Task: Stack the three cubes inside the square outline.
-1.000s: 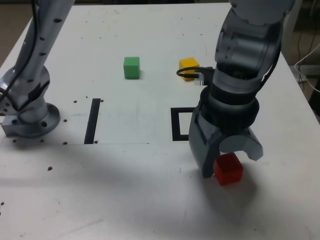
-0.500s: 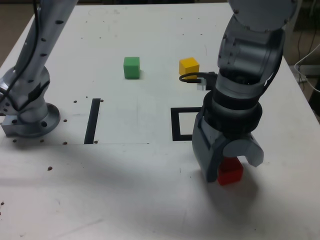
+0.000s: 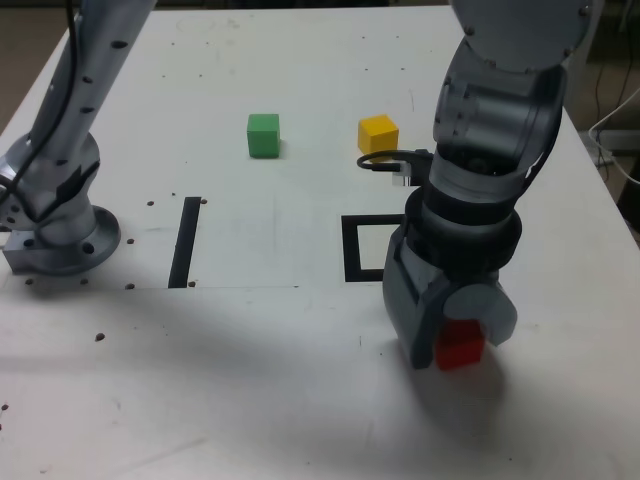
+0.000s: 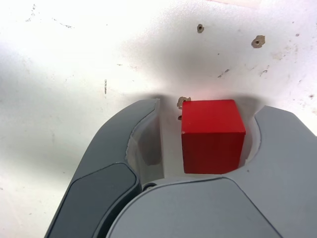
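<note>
Principal risk: an uneven grip. In the wrist view the solid red cube (image 4: 213, 136) sits off-centre between the curved grey jaws of the gripper (image 4: 208, 131), very near one and with a plain gap to the other. If the nearer jaw meets it first, the cube may be pushed or turned on the white tabletop (image 4: 59, 124) and be gripped askew; a skewed cube would make a poor base for stacking. Lifting before both jaws bear on it could drop it.

Tool: jaws partly open, spanning somewhat more than the cube's width. No firm hold is evident; whether the nearer jaw touches cannot be told.

Locations: the red cube rests on the tabletop, outside the thick black square outline (image 3: 351, 250) and just beside it. The small green cube (image 3: 264, 136) and small yellow cube (image 3: 378, 133) stand apart beyond the outline, unstacked.
</note>
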Robot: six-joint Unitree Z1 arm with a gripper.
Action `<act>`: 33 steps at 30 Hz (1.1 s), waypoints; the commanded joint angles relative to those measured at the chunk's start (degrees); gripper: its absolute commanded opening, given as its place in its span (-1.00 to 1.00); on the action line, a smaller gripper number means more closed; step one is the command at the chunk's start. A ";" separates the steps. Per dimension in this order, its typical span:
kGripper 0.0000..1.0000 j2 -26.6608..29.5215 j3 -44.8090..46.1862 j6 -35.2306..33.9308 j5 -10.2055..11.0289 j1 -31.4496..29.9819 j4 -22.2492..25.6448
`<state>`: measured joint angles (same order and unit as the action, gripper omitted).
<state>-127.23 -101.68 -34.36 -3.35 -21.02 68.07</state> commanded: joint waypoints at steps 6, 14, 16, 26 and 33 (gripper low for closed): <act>-0.02 0.29 0.28 -0.04 0.84 0.11 -1.16; -0.33 1.57 1.63 -0.52 0.30 0.50 -1.01; -0.39 2.15 2.38 -0.71 0.15 0.69 -1.19; -0.41 9.03 7.66 0.68 4.48 2.72 -1.57; -0.41 14.77 13.14 11.60 4.66 9.63 -1.42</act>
<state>-113.90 -89.37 -24.92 1.42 -12.86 66.53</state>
